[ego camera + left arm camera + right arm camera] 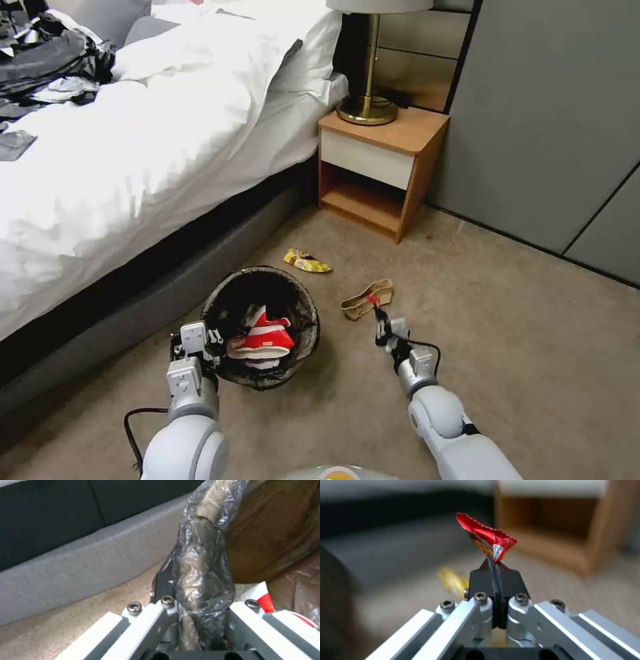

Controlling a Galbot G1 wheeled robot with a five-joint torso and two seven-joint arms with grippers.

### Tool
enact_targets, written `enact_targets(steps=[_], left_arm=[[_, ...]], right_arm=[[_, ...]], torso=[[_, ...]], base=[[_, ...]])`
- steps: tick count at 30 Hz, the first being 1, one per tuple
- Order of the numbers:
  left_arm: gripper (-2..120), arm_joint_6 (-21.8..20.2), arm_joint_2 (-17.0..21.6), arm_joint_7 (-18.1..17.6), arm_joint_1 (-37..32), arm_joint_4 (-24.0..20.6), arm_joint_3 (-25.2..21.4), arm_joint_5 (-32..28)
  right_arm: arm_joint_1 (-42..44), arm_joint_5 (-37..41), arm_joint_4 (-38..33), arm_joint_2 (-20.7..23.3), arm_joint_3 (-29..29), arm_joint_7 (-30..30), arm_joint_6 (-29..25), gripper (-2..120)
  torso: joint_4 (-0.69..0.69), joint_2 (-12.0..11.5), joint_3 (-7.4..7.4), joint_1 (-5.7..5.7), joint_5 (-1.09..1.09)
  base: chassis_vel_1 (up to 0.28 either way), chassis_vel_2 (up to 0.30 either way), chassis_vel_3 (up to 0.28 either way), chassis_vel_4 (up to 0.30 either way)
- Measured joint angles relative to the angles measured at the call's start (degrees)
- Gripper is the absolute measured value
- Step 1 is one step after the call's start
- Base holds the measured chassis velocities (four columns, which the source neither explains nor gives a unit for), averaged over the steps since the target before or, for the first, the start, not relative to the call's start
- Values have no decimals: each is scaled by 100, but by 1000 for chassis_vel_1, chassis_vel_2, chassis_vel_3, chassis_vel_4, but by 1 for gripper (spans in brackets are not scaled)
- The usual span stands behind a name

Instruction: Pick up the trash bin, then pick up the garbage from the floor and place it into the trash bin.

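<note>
The right claw (380, 319) pinches a red scrap (372, 301) above the floor, right of the trash bin (261, 327). The left claw (196, 620) clamps the bin's bagged rim. In the right wrist view the scrap (486, 538) sticks up; carry it well over the rim before releasing.

The bin (261, 327) wears a dark translucent bag and holds red-and-white striped cups (261, 340). A red wrapper (486, 538), a yellow wrapper (307, 261) and tan paper (367, 299) stand against beige carpet (520, 373).
</note>
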State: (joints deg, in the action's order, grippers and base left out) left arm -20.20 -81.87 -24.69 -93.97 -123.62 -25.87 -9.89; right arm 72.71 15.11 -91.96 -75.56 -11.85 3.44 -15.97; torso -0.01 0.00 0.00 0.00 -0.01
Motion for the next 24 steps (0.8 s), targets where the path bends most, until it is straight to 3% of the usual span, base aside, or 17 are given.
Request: enact_targets(steps=[3,9,19,24], left_arm=[[0,0,20,2,13,0,5,-5],[0,0,37,6,-29,0,76,-9],[0,-36,-9,15,-29,4,171,-24],[0,-41,-24,10,-29,5,175,-28]], right_arm=[[246,121,-1044,101,160,763,-510,0],[496,-17,-1814,254,753,1384,-756,0],[336,-409,-1260,215,1782,1287,-735,0],[126,-436,-839,130,1874,1179,-691,0]], torso=[[1,0,0,0,1],[1,0,0,0,0],[1,0,-1,0,2],[1,0,0,0,1]], base=[[0,0,0,0],[0,0,0,0],[0,0,0,0],[0,0,0,0]])
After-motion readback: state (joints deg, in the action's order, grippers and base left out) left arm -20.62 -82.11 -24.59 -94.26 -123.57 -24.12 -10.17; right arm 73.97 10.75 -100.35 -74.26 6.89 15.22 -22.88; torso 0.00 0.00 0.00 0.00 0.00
